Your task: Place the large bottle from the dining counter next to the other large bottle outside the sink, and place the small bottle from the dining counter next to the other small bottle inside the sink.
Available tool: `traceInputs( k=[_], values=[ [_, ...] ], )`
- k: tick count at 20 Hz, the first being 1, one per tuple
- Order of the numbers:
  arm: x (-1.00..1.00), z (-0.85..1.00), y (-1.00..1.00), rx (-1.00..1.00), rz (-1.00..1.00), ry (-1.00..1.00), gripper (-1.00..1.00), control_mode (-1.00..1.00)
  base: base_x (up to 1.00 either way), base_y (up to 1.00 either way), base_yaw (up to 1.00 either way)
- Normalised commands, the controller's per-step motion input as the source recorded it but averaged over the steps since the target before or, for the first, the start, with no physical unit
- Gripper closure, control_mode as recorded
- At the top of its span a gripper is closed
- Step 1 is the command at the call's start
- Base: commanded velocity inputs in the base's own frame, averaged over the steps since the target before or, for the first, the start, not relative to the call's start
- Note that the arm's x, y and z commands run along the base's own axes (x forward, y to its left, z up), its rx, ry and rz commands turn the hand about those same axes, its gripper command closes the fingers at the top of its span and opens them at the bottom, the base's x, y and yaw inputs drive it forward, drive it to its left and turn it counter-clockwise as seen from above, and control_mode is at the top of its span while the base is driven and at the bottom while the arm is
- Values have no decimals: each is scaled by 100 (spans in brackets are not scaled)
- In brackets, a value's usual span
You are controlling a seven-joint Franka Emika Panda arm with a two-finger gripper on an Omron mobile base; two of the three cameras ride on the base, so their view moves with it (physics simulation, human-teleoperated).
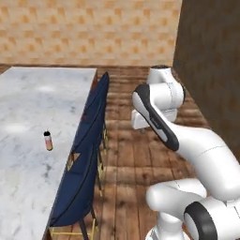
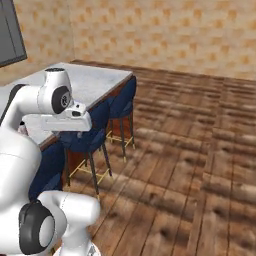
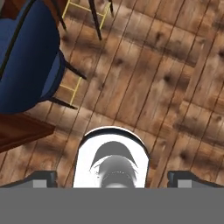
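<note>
A small bottle with a dark cap and an orange-brown body stands upright on the white marble dining counter, close to its right edge. My arm is folded up over the base, well to the right of the counter. The gripper points down at the wooden floor. Its two fingertips sit far apart at the bottom of the hand view, so it is open with nothing held. The hand hangs beside the stools, roughly a stool's width from the bottle.
Blue bar stools with yellow footrests line the counter's right side between me and the bottle; one stool and the legs of a second are in the hand view. A dark wall panel stands at the right. Wooden floor stretches ahead.
</note>
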Motion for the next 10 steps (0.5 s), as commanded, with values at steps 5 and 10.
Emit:
traceInputs(
  k=[5, 10],
  values=[
    [0, 0, 0, 0, 0, 0, -100, 100, -10, 1, 71],
    [0, 0, 0, 0, 0, 0, -100, 100, -9, 0, 78]
  ],
)
